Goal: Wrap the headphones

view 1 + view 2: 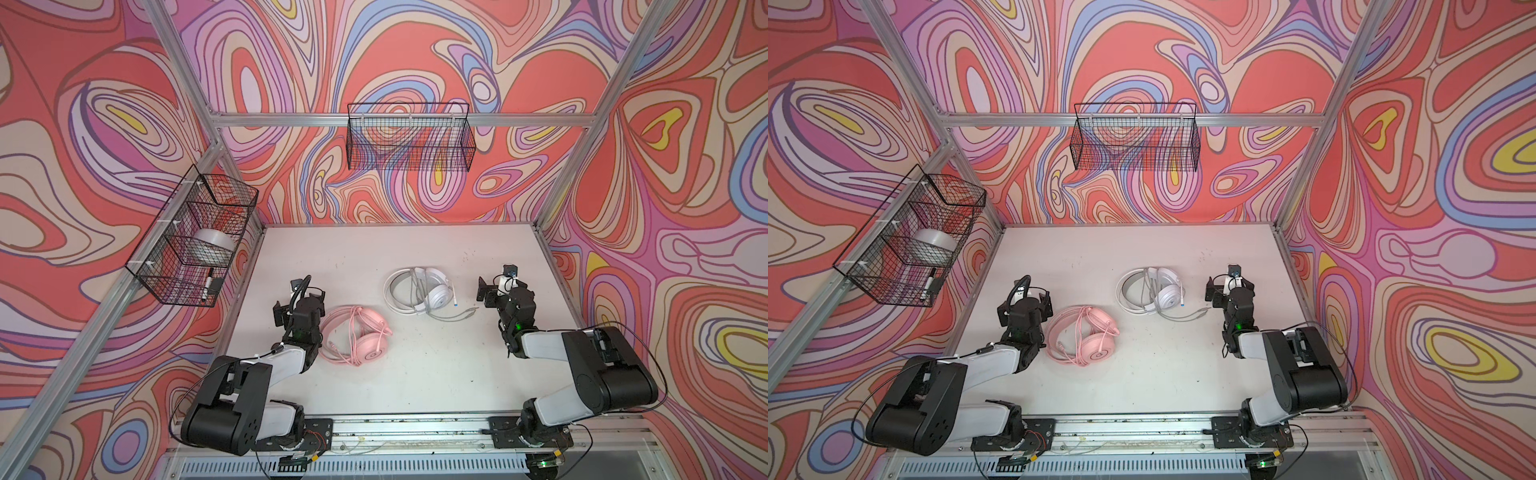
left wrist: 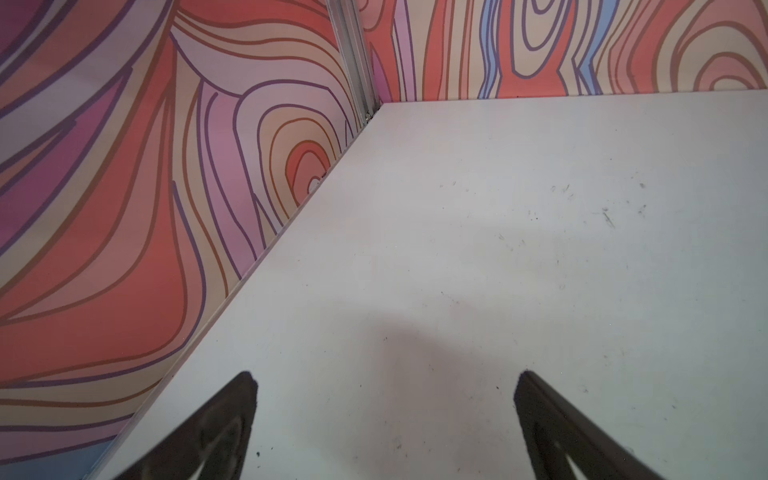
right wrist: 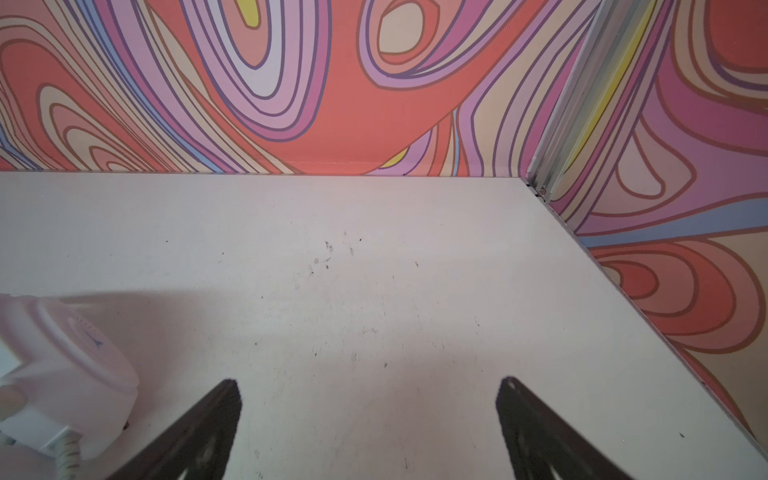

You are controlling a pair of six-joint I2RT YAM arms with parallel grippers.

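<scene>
The pink headphones (image 1: 372,347) (image 1: 1098,347) lie flat on the white table (image 1: 415,374), their pink cord looped loosely over the band. Farther back and to the right lie the white headphones (image 1: 434,297) (image 1: 1169,293) with a pale grey cord trailing right. My left gripper (image 1: 297,305) (image 1: 1025,303) (image 2: 386,376) hovers open just left of the pink set, only bare table between its fingers. My right gripper (image 1: 500,291) (image 1: 1228,289) (image 3: 369,381) is open and empty, right of the white set. One white ear cup (image 3: 70,374) shows beside it in the right wrist view.
A black wire basket (image 1: 409,139) hangs on the back wall. Another wire basket (image 1: 195,237) on the left wall holds a tape roll (image 1: 214,247) and a marker (image 1: 210,284). Patterned walls and aluminium posts close in the table on three sides.
</scene>
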